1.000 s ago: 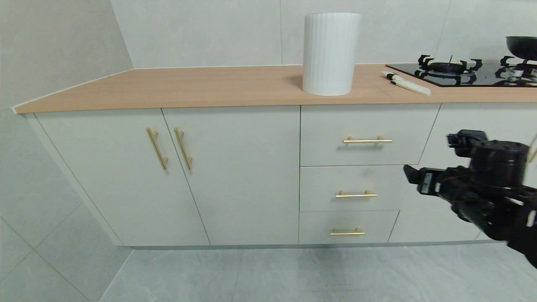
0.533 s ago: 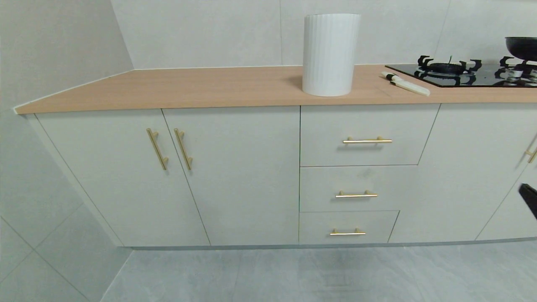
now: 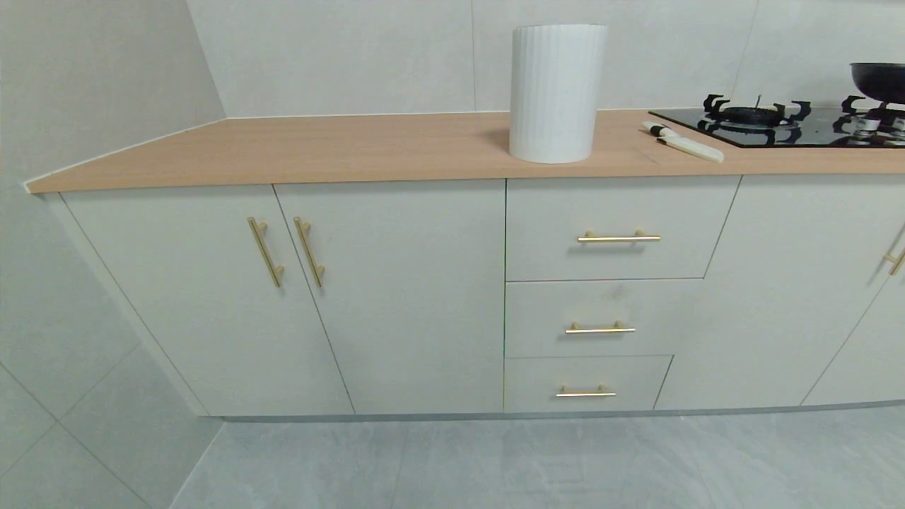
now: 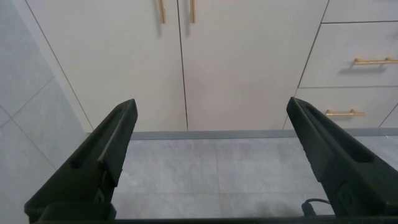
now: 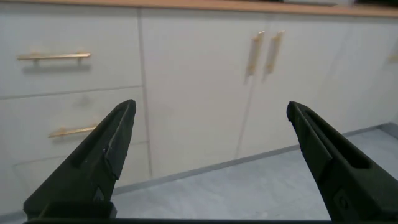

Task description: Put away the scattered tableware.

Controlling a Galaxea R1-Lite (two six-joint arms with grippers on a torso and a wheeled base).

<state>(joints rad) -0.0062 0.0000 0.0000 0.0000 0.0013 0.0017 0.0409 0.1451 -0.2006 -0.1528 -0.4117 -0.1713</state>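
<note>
A white utensil (image 3: pixel 683 141) with a dark band near one end lies flat on the wooden countertop (image 3: pixel 339 148), just left of the stove. A tall white ribbed cylinder (image 3: pixel 557 90) stands upright on the counter beside it. My left gripper (image 4: pixel 211 149) is open and holds nothing; it hangs low, facing the floor and the foot of the cabinet doors. My right gripper (image 5: pixel 208 155) is also open with nothing in it, facing the drawer fronts and cabinet doors below the counter.
A black gas stove (image 3: pixel 778 124) with a dark pan (image 3: pixel 877 76) sits at the counter's right end. Three shut drawers with gold handles (image 3: pixel 619 237) stack below the cylinder. Double doors (image 3: pixel 283 251) stand shut at the left. Grey tiled floor (image 3: pixel 495 466) lies in front.
My right arm, which stood at the right of the head view before the drawers a second ago, has moved sideways out of that view past the right edge. The counter objects have not moved.
</note>
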